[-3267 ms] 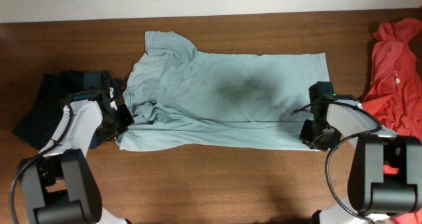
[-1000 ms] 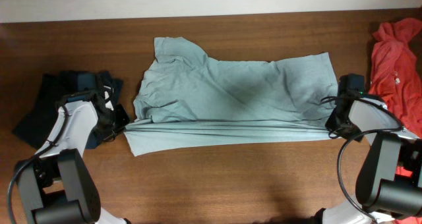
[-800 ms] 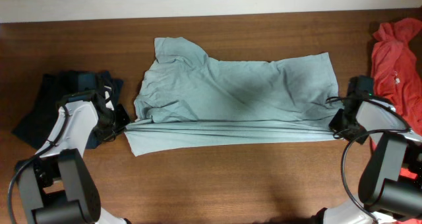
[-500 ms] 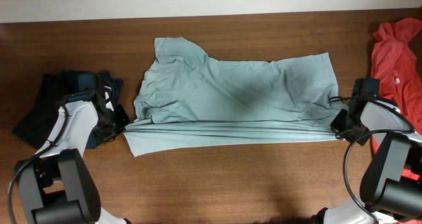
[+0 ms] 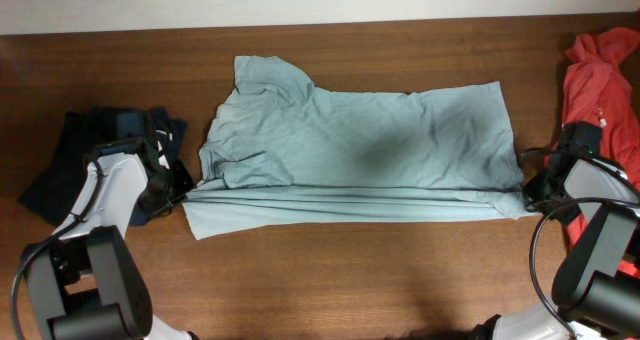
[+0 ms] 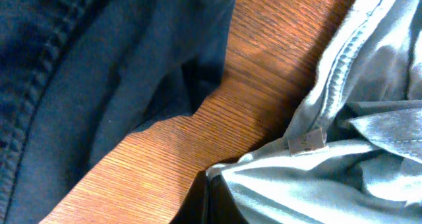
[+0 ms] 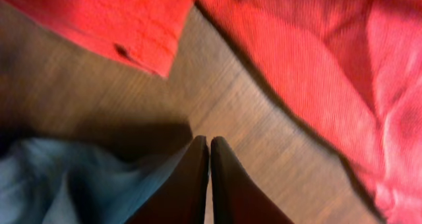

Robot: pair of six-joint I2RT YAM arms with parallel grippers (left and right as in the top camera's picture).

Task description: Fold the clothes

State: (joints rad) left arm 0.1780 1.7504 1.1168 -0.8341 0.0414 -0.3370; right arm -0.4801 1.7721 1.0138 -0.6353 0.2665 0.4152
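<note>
The pale grey-blue T-shirt (image 5: 360, 155) lies flat across the middle of the table, neck end to the left, with its front long edge folded up into a narrow band. My left gripper (image 5: 182, 187) is shut on the shirt's left end; the left wrist view shows the shirt (image 6: 369, 118) bunched at my jaws (image 6: 214, 197). My right gripper (image 5: 532, 190) is shut on the shirt's right hem. In the right wrist view the fingers (image 7: 210, 148) are pressed together with the shirt (image 7: 79, 178) to their left.
A dark navy garment (image 5: 70, 160) lies at the left by my left arm and fills the left part of the left wrist view (image 6: 99, 66). A red-orange garment (image 5: 600, 90) lies at the right edge, close to my right fingers (image 7: 297, 46). Bare wooden table (image 5: 350, 270) runs along the front.
My right gripper has moved right, pulling the hem with it, and my left gripper has shifted slightly left. The shirt is stretched longer and flatter.
</note>
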